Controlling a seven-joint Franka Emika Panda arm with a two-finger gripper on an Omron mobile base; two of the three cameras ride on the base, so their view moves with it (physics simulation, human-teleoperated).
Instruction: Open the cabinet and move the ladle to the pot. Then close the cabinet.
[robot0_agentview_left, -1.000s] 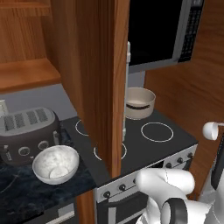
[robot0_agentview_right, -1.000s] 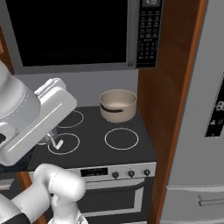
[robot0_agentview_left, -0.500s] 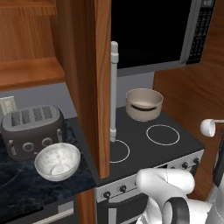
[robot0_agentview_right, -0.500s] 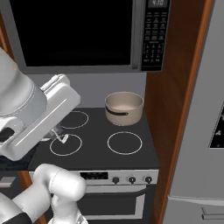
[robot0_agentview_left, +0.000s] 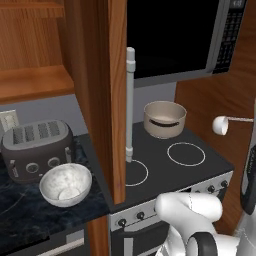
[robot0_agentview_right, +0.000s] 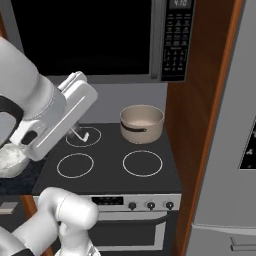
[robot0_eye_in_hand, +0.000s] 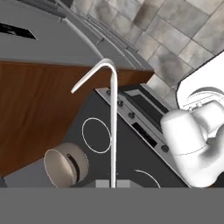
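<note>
The ladle (robot0_eye_in_hand: 113, 127) is held in the air above the black stovetop (robot0_agentview_left: 165, 160), gripped by the fully closed claw (robot0_eye_in_hand: 113, 186) at the lower end of its thin metal handle. In the hand view the handle runs straight away from the claw, then hooks over at the far end. In the left base view the ladle's (robot0_agentview_left: 227, 122) handle lies roughly level, with its rounded whitish bowl pointing left, toward the pot (robot0_agentview_left: 164, 119) (the two are apart). The beige pot sits at the back of the stovetop, below the microwave (robot0_agentview_left: 185, 35). The cabinet (robot0_agentview_left: 102, 95) door stands open. A toaster (robot0_agentview_left: 37, 147) and white bowl (robot0_agentview_left: 65, 184) rest on the dark bench (robot0_agentview_left: 30, 220).
</note>
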